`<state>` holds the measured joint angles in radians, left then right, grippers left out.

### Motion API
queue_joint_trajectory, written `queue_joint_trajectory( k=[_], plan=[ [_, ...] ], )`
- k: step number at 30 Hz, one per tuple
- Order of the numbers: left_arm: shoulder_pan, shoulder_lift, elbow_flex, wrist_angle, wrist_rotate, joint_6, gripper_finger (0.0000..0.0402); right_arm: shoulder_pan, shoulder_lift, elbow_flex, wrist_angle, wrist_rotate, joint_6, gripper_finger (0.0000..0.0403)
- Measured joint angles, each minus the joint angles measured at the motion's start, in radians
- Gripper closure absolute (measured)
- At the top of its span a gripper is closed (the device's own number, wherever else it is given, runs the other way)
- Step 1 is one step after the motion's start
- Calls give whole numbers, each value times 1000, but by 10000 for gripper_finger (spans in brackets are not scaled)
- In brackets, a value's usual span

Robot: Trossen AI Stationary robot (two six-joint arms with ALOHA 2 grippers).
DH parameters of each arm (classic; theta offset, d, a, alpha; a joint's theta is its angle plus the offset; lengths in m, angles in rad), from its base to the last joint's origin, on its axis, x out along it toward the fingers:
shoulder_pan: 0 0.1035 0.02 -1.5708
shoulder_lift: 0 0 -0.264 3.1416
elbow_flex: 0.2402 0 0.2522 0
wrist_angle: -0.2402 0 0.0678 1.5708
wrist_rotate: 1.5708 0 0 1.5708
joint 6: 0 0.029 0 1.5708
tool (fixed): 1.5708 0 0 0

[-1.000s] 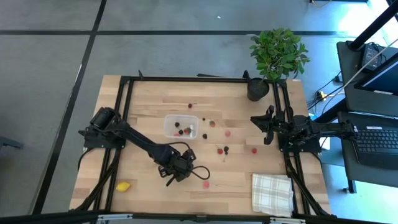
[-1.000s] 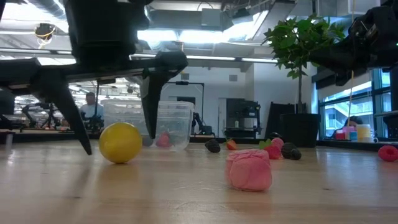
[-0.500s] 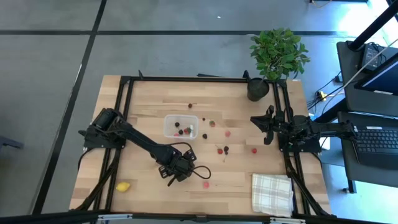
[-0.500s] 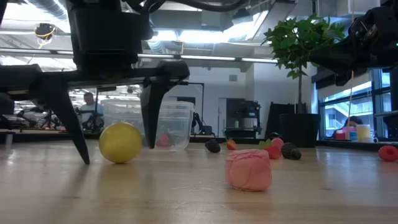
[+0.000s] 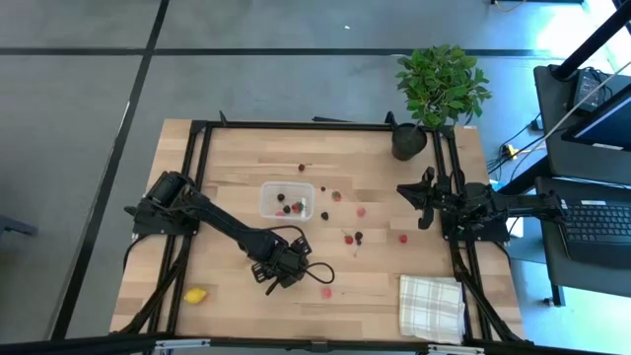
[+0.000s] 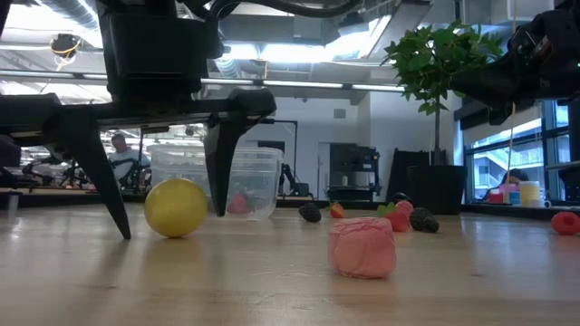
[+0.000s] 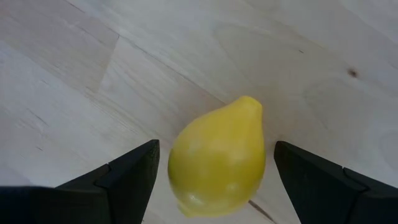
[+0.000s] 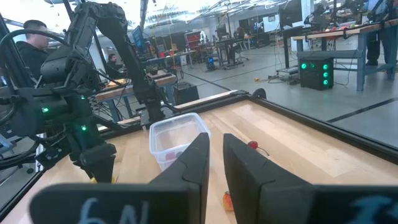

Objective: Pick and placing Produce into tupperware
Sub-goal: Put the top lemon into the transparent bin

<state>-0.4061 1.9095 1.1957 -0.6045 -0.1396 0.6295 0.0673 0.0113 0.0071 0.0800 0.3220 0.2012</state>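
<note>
A yellow lemon-shaped piece point(image 7: 217, 158) lies on the wooden table, and my left gripper point(image 6: 172, 222) points down over it, open. One finger stands on either side of the lemon point(image 6: 176, 207) with a gap to each. From above, the left gripper point(image 5: 281, 266) hides this lemon. A second yellow piece point(image 5: 195, 294) lies near the front left. The clear tupperware point(image 5: 287, 200) stands mid-table with a few berries in it. My right gripper point(image 5: 419, 202) waits slightly open at the right side, level above the table.
Loose red and dark berries point(image 5: 352, 238) lie right of the tupperware, others at the far side point(image 5: 302, 168). A pink piece point(image 5: 326, 291) lies just right of the left gripper. A checked cloth point(image 5: 431, 306) sits front right, a potted plant point(image 5: 408, 141) back right.
</note>
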Motion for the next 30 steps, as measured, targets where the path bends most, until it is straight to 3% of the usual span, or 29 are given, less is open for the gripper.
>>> queue_joint_trajectory(
  k=[14, 30],
  plan=[
    [0, 2, -2, 1, -1, -58, 91, 0, 0, 0, 0, 0, -4, 352],
    [-1, 3, -3, 8, 1, -70, 190, 0, 0, 0, 0, 0, -3, 352]
  ],
)
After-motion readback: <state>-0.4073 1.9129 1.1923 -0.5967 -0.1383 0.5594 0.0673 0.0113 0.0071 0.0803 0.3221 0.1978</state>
